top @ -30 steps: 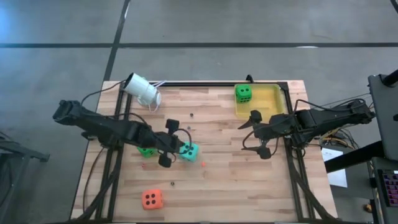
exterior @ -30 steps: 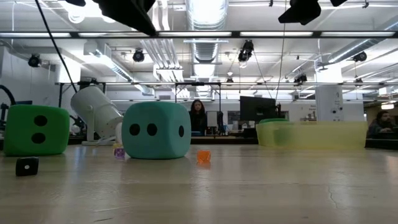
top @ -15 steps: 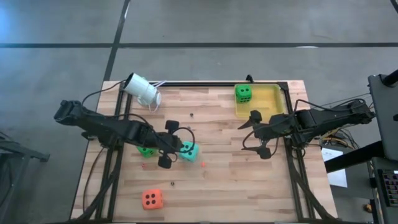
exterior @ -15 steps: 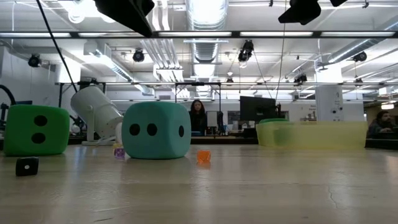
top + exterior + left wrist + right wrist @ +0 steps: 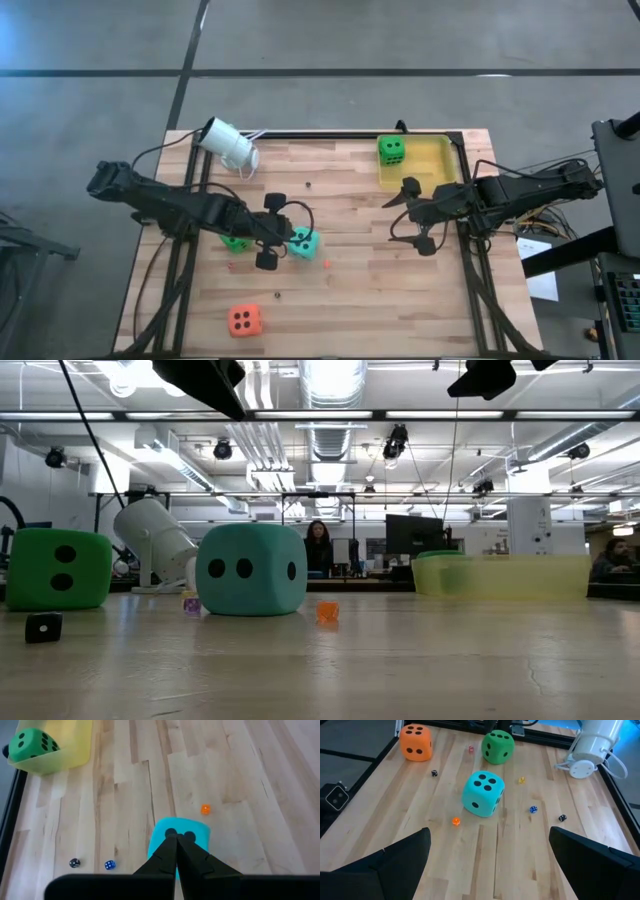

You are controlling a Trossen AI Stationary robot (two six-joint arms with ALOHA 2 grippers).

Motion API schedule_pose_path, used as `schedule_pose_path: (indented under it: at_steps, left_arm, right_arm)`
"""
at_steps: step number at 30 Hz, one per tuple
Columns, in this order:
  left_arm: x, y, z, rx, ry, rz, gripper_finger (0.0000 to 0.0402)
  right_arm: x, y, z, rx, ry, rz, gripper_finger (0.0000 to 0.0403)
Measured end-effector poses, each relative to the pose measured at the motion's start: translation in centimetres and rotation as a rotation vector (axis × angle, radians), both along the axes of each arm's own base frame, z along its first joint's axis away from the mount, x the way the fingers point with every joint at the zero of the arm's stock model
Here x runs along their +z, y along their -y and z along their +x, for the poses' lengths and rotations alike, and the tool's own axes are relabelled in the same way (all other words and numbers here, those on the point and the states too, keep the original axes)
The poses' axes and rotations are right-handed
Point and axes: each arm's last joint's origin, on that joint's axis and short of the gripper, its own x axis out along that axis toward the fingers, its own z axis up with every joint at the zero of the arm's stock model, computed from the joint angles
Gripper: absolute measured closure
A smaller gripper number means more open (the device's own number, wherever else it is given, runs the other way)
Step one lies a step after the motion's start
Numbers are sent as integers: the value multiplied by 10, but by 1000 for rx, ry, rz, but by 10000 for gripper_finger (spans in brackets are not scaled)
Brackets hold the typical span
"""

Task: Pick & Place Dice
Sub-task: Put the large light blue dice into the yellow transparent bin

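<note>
We see our left gripper (image 5: 176, 839) clenched empty high above the table, well clear of the teal die (image 5: 304, 243), while our right gripper (image 5: 412, 217) waits, fingers spread, near the yellow tray (image 5: 441, 153).

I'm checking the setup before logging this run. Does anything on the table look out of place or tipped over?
Yes: the white camera lies tipped on its side at the table's far-left corner. Several tiny dice are scattered loosely among the big ones.
</note>
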Motion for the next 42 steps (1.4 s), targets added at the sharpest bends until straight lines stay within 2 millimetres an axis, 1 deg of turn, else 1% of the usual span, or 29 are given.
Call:
schedule_pose_path:
  at_steps: [12, 14, 17, 23, 27, 30, 32, 34, 36, 42]
  left_arm:
    - [0, -3, 2, 70, 21, -57, 390]
    - [-2, -3, 2, 74, 14, -58, 390]
    - [-15, -4, -3, 95, -43, -63, 390]
    - [-56, -7, -18, 127, -181, -93, 390]
    - [-72, -8, -23, 147, -197, -106, 390]
    - [-76, -8, -21, 155, -153, -131, 390]
    - [-83, -8, -18, 162, -137, -179, 390]
    - [-96, -9, -18, 156, -177, -217, 390]
    - [-106, -11, -18, 167, -212, -219, 390]
    - [-123, -16, -6, 202, -259, -209, 390]
  right_arm:
    - [0, 0, 0, 0, 0, 0, 3]
    - [0, 0, 0, 0, 0, 0, 3]
    - [0, 0, 0, 0, -1, 0, 3]
    - [0, 0, 0, 0, 0, 0, 3]
    - [0, 0, 0, 0, 0, 0, 3]
    - [0, 0, 0, 0, -1, 0, 3]
    - [0, 0, 0, 0, 0, 0, 3]
    - [0, 0, 0, 0, 0, -1, 3]
    - [0, 0, 0, 0, 0, 0, 3]
    - [0, 0, 0, 0, 2, 0, 3]
